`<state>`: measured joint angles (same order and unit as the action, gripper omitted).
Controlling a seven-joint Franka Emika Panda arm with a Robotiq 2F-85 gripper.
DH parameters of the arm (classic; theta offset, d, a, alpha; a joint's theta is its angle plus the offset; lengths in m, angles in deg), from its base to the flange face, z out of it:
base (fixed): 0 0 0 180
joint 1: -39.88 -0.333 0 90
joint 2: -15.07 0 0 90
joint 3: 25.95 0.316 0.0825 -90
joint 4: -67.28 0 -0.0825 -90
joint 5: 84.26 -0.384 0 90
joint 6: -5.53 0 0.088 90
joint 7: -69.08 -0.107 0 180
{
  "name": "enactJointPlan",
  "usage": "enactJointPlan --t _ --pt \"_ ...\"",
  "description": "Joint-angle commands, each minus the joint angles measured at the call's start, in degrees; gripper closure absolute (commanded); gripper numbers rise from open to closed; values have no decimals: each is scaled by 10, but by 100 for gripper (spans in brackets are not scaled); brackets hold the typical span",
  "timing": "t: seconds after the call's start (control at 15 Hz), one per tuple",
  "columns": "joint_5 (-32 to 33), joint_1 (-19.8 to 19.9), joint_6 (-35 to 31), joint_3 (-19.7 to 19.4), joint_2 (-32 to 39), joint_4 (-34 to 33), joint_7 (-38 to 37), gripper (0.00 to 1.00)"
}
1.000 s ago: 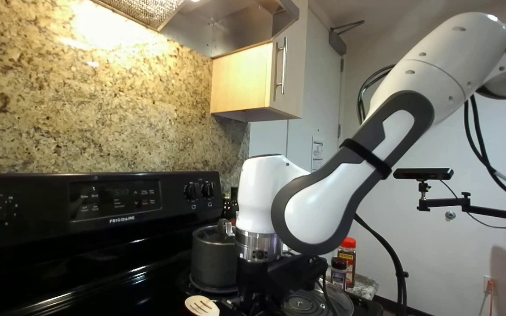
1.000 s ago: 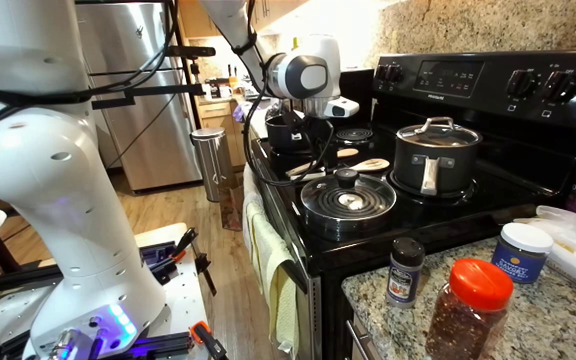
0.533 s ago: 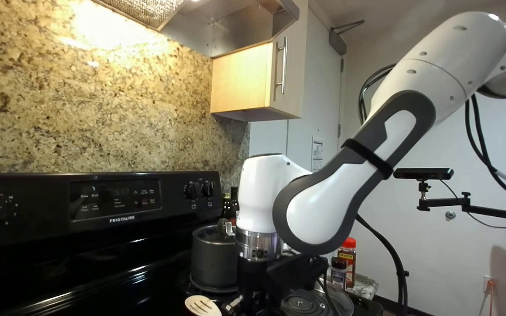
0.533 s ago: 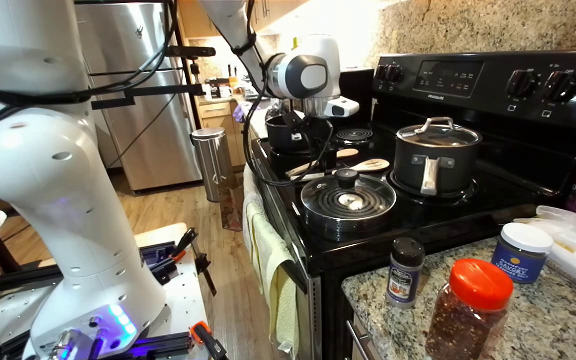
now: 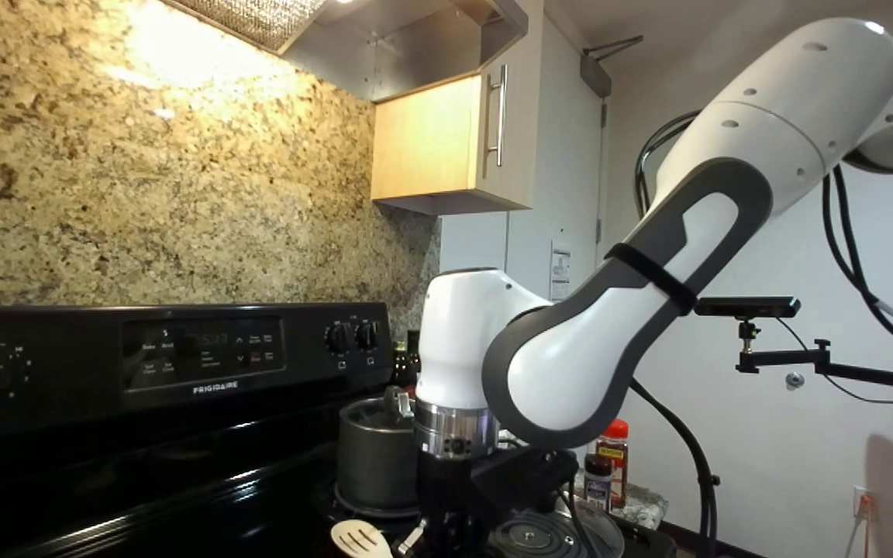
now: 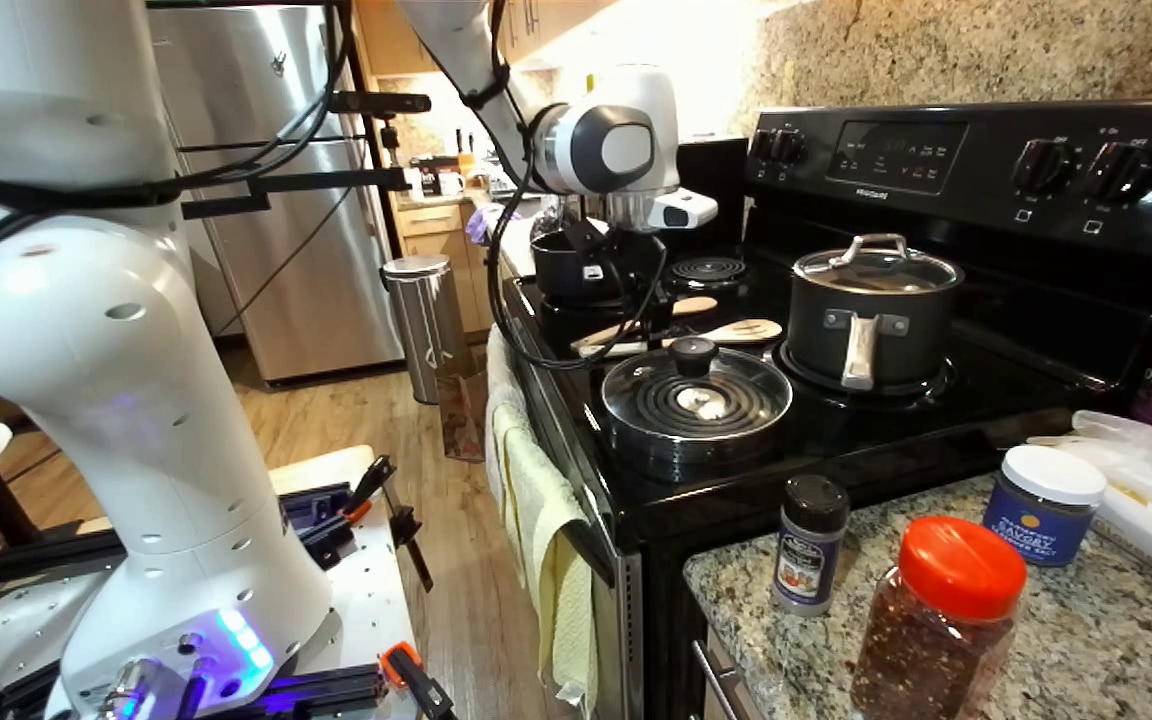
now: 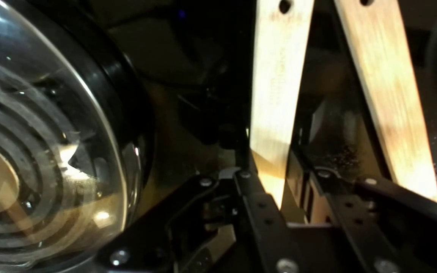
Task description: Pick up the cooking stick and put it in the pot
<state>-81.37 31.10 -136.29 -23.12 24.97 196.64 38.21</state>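
Note:
In the wrist view the cooking stick (image 7: 279,76), pale wood with a hole at the end of its handle, runs between the two fingers of my gripper (image 7: 269,151). The fingers are shut on the handle, one along each side. Its slotted head (image 6: 751,330) points towards the stove's back panel, and shows at the bottom edge in an exterior view (image 5: 361,538). The pot (image 6: 871,335), dark grey with straight sides and a silver handle, stands on a burner beyond the stick's head. A glass lid (image 6: 881,268) covers it. Cables and the wrist partly hide my fingertips in one exterior view.
A second wooden utensil (image 7: 389,94) lies beside the held one. On the other side stands a low pan with a glass lid (image 6: 696,395) and dark knob. A black saucepan (image 6: 571,270) sits behind my gripper. Spice jars (image 6: 811,545) stand on the counter.
My gripper has shut on the stick's handle and the wrist has risen very slightly. In an exterior view the slotted head has shifted a little to the right.

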Motion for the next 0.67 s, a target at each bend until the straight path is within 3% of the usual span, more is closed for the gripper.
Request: enactJointPlan --t 0.0,0.6 --pt "12 -2 15 -3 -7 2 4 90" --pt "46 11 82 -10 -46 -3 33 90"
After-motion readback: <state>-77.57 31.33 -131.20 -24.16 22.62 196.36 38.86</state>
